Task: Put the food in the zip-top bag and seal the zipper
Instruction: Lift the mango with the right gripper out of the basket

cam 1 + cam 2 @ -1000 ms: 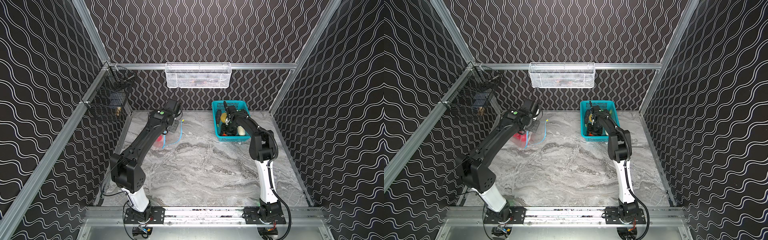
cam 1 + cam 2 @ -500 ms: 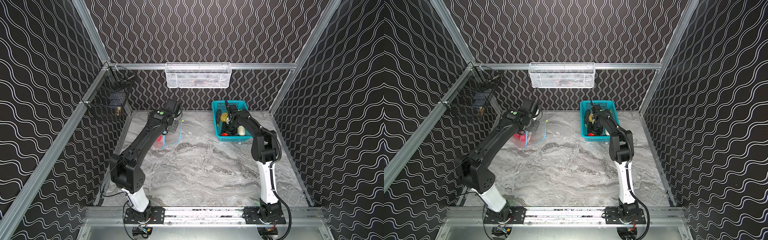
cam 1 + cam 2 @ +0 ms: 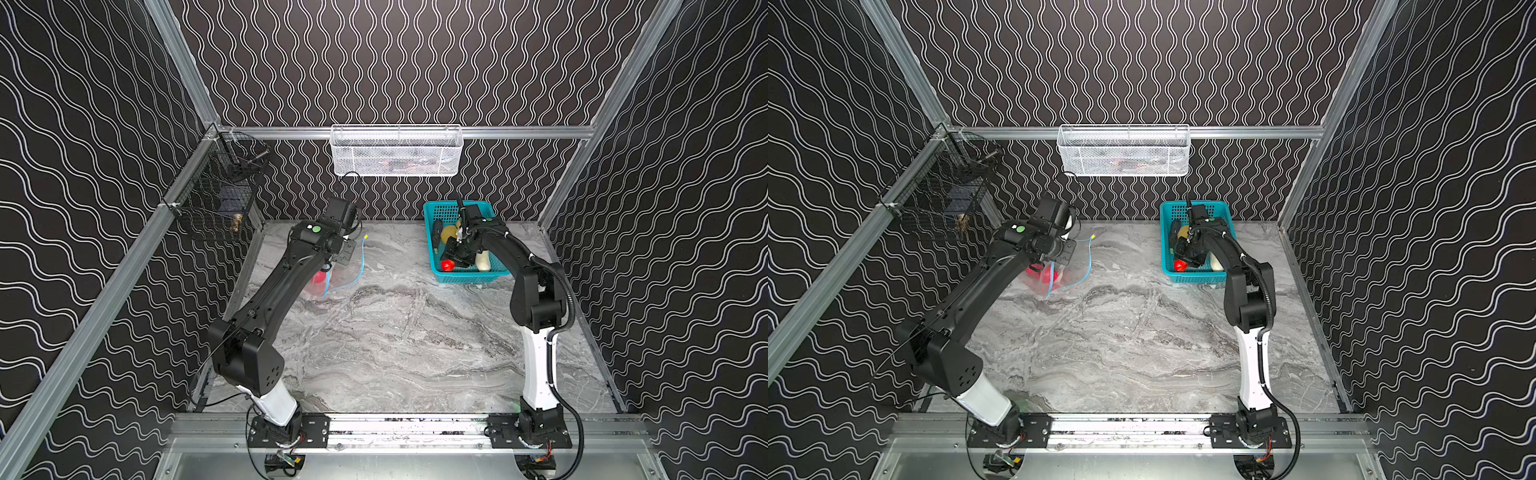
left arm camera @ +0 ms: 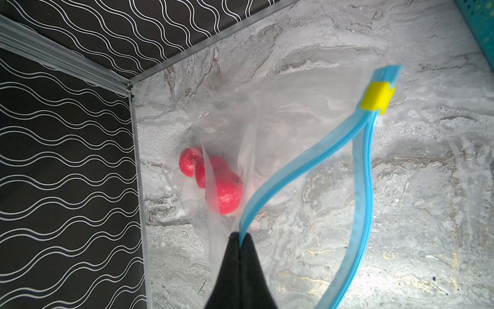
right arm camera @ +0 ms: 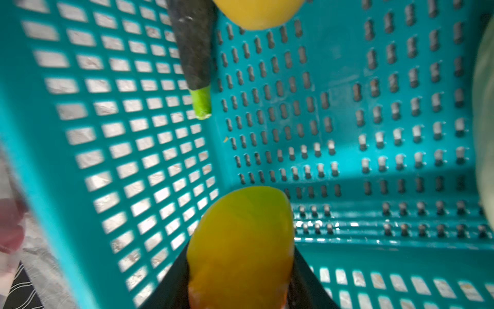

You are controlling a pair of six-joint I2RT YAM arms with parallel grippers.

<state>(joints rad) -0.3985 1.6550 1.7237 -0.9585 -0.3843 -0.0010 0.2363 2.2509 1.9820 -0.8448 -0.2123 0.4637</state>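
On the grey marble table (image 3: 395,332), the clear bag (image 4: 267,120) sits at the far left with red tomatoes (image 4: 227,195) inside. The left gripper (image 4: 240,236) is pinched tight on the bag's blue zipper (image 4: 294,166). At the far right, inside the teal basket (image 5: 107,133), the right gripper (image 5: 240,256) is partly closed around a yellow-orange piece (image 5: 240,227), near a dark cucumber (image 5: 192,53).

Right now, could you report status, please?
Left claw shut on blue zipper strip of transparent plastic zip-top bag. Right claw shut on yellow-green toy piece in teal plastic basket. Mouth open.
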